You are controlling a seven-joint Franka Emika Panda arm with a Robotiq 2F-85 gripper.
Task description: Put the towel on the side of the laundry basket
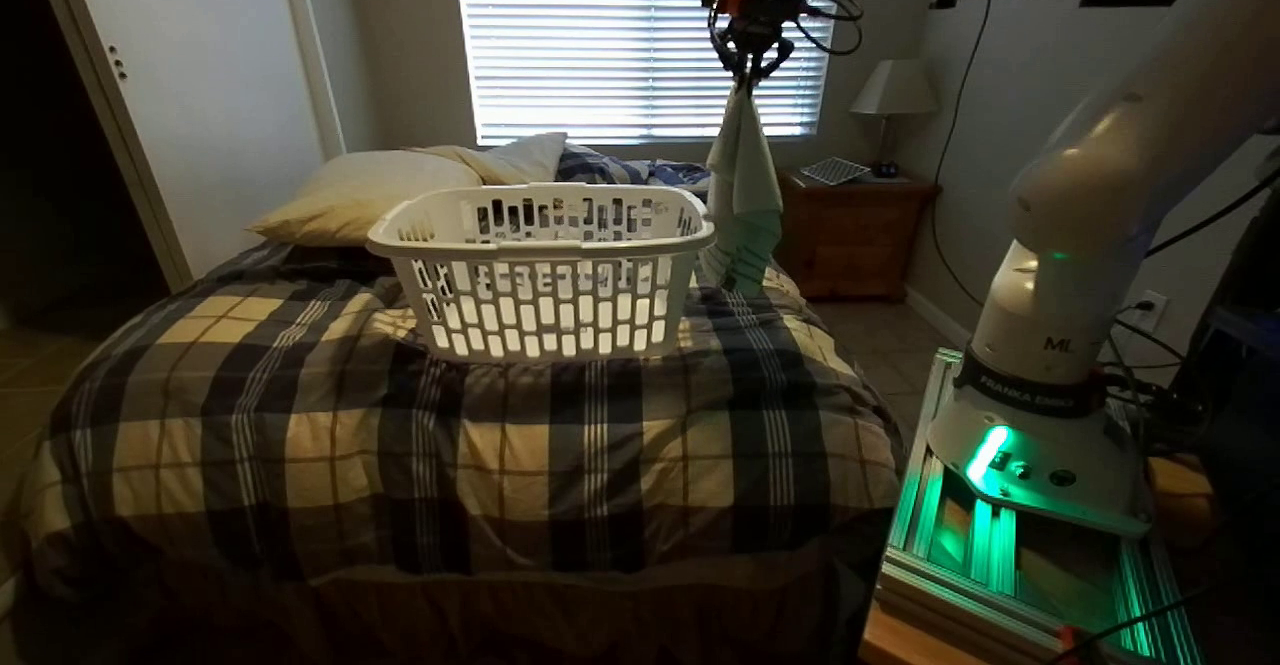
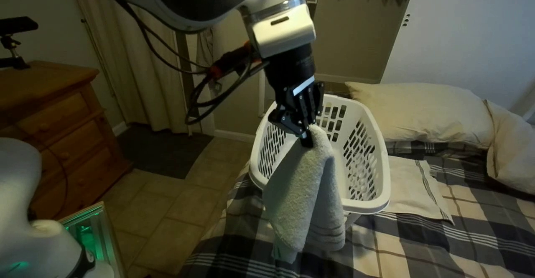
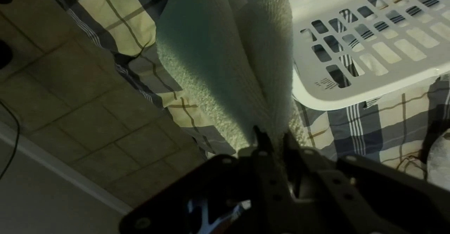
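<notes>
Just outside the basket rim [image 1: 640, 248] hangs the towel [image 1: 742, 190].

From here: white, latticed, oblong plastic basket [image 1: 545, 249]; at its two o'clock, off-white draped cloth towel [image 1: 742, 180]; navy-and-cream plaid bedspread [image 1: 640, 445].

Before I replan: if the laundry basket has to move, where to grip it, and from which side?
I'd take the rim mid-length, on the long side away from the cream pillow, straight down, jaws astride it. The laundry basket stands upright, open side up, leaving that edge exposed. The gripper is shut on the towel, so it should probably release that first.
</notes>
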